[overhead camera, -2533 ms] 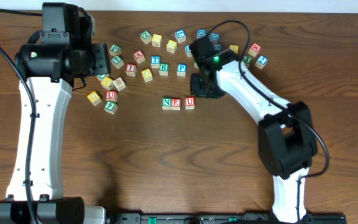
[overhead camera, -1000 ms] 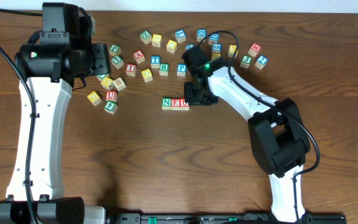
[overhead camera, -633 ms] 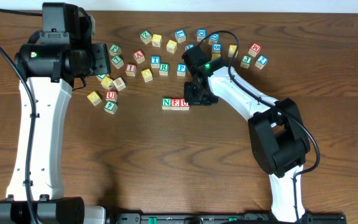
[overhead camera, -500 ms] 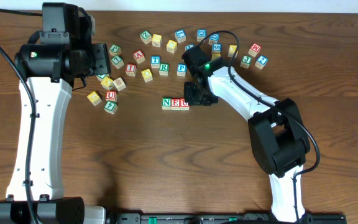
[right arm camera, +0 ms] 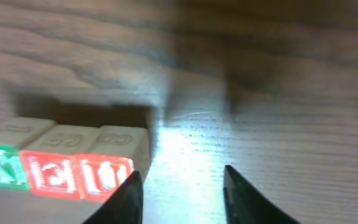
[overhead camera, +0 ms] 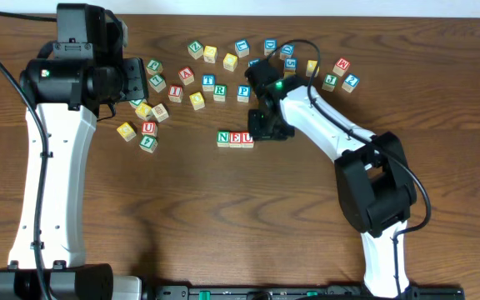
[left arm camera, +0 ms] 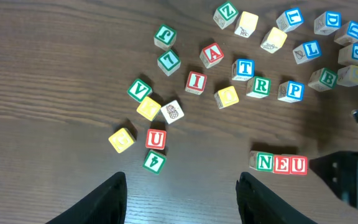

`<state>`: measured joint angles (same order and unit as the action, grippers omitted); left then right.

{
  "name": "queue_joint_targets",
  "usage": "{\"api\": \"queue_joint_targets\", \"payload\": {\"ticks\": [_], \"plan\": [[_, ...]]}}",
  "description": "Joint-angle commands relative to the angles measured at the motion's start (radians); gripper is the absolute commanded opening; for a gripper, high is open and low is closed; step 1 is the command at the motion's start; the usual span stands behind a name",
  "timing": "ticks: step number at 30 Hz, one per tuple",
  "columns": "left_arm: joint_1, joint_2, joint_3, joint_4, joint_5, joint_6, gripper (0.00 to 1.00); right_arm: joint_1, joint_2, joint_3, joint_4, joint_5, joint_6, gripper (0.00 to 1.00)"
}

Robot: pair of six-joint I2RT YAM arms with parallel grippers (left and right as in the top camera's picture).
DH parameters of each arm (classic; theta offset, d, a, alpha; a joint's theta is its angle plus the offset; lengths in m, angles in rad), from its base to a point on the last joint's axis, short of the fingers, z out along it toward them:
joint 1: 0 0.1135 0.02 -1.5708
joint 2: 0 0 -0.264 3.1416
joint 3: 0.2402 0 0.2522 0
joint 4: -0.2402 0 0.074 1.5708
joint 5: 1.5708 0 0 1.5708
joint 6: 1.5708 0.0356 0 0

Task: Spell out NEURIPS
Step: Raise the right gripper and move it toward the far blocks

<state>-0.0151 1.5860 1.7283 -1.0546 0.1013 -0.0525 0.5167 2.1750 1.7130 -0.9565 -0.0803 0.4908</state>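
N [left arm camera: 265,163], E [left arm camera: 282,164], U [left arm camera: 298,165]: three cubes touching in a straight row, letters up, about mid-worktop [overhead camera: 223,217]. Right at the U end sits the right hand [right arm camera: 179,194], released, its fingers standing apart with only wood grain between them. The nearer finger is just beside the U's side, and whether it touches I can't tell. Look behind the row, toward the far edge, and there's green R [left arm camera: 261,86] and blue P [left arm camera: 294,91] side by side, with red I [left arm camera: 196,81] further left. All three are loose in the scatter and well apart from the row. T [left arm camera: 244,68] is just behind R, and A [left arm camera: 212,55] is behind I. Over on the left a spare U [left arm camera: 155,139] sits in a small cluster near the left arm. The left hand [left arm camera: 182,198] hangs high above the wood on the near side of that cluster, fingers wide, grasping nothing. The scatter runs as a band close to the far edge. On the near side of the row, plain wood stretches to the arm bases. The right arm crosses the wood to the right of the U.
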Motion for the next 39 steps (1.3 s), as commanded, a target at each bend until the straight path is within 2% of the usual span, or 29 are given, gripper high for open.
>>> {"api": "queue_joint_targets", "payload": {"ticks": [1,8,18,33,39], "plan": [[-0.001,-0.003,0.005,-0.003,-0.009,-0.005,0.56,-0.040,-0.045,0.122,-0.033,0.003,-0.075,0.39],[-0.001,-0.003,0.005,-0.003,-0.009,-0.005,0.56,-0.066,-0.045,0.249,-0.032,0.006,-0.097,0.41],[-0.001,-0.003,0.005,-0.003,-0.009,-0.005,0.56,-0.063,-0.045,0.250,0.045,0.006,-0.097,0.42],[-0.001,-0.003,0.005,-0.003,-0.009,-0.005,0.56,-0.063,-0.045,0.250,0.047,0.019,-0.141,0.43],[-0.001,-0.003,0.005,-0.003,-0.009,-0.005,0.56,-0.045,-0.045,0.250,0.139,0.018,-0.168,0.41]]}}
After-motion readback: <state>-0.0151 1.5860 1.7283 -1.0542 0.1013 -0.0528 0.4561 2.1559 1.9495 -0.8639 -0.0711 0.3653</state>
